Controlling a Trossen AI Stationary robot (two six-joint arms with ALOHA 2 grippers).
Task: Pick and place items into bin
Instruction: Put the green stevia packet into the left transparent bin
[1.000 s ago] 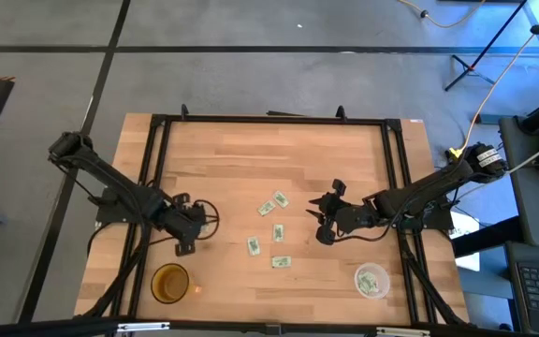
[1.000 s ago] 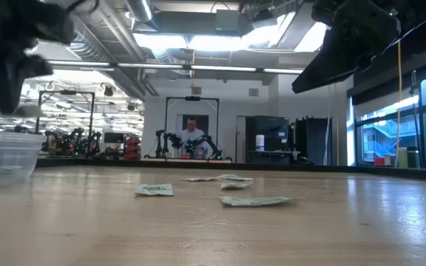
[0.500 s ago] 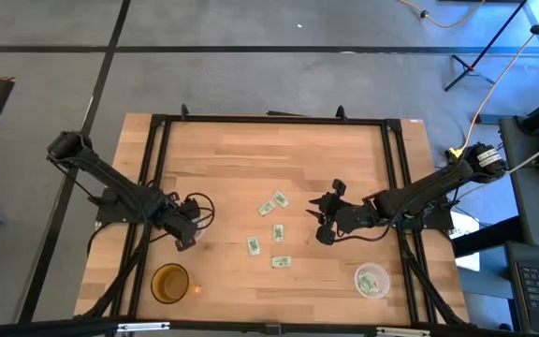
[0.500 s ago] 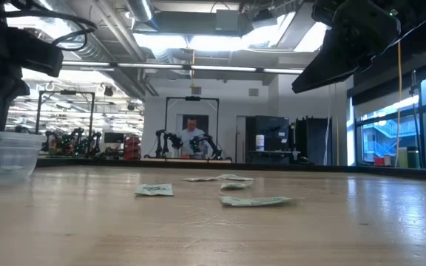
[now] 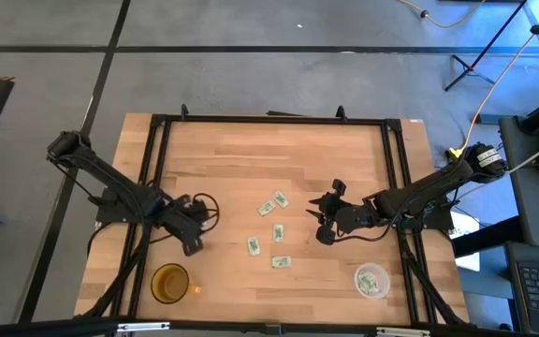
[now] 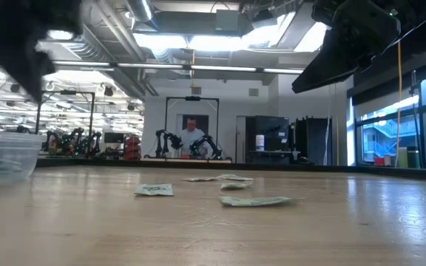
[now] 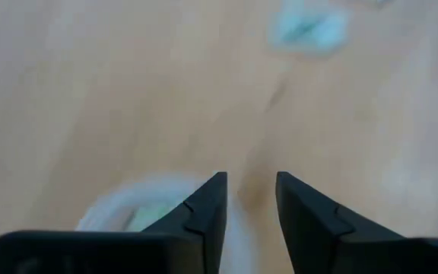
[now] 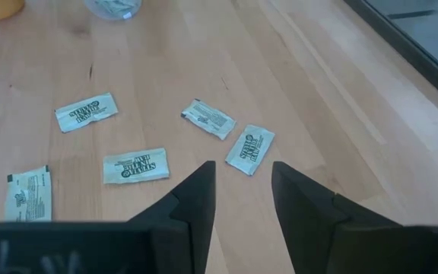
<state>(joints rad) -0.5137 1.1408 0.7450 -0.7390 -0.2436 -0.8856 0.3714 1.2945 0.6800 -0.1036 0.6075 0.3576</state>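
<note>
Several pale green-and-white packets (image 5: 277,232) lie flat on the wooden table's middle (image 8: 135,166). My left gripper (image 5: 193,245) hangs open and holds nothing (image 7: 249,176). It is above a clear cup (image 6: 2,155), whose pale rim (image 7: 120,209) shows below the fingers with a green packet inside. My right gripper (image 5: 322,227) hovers open just right of the packets (image 8: 242,164), with nothing between its fingers.
An amber cup (image 5: 170,282) stands near the front left. A second clear cup (image 5: 371,279) with packets stands at the front right. A black frame (image 5: 269,120) borders the table. Bare wood lies along the far side. A person sits far back in the room (image 6: 191,133).
My left gripper has opened above the clear cup. It has risen a little and shifted slightly toward the table's right edge, and it is blurred in the low view. The packets on the table lie as before.
</note>
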